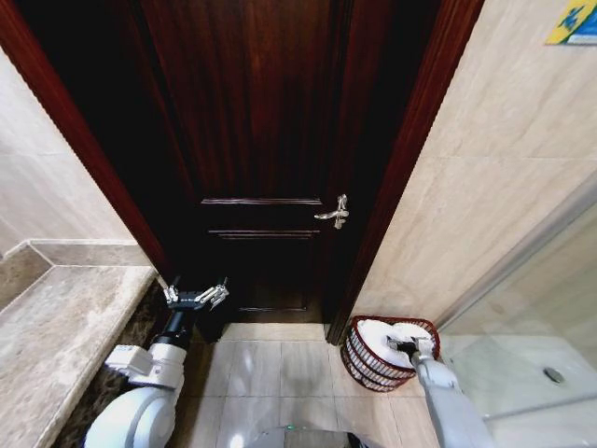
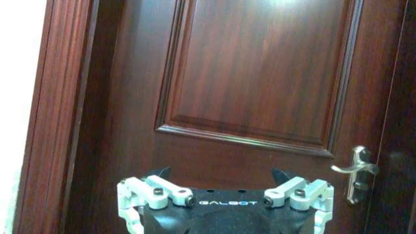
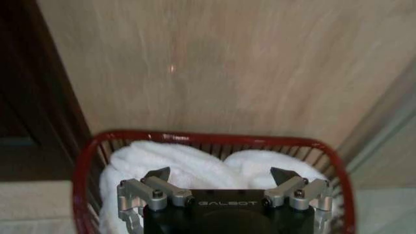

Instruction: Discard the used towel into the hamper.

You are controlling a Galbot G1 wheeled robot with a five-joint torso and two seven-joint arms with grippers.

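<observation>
Beside dark door (image 1: 261, 140) on tiled floor (image 1: 280, 373): hamper (image 1: 359, 362) with white towel (image 1: 382, 336) inside, soft, light, best pinched at a fold; right gripper (image 3: 221, 176) spread empty above, left gripper (image 1: 196, 295) spread, idle near door.

White towel (image 1: 381, 332) in hamper (image 1: 359, 362), R gripper (image 1: 408, 346) above.

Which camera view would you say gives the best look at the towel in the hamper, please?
The right wrist view: the white towel lies bunched inside the hamper, close up, beyond the open right gripper. The head view shows it small and far off. The left wrist view faces the door.
</observation>
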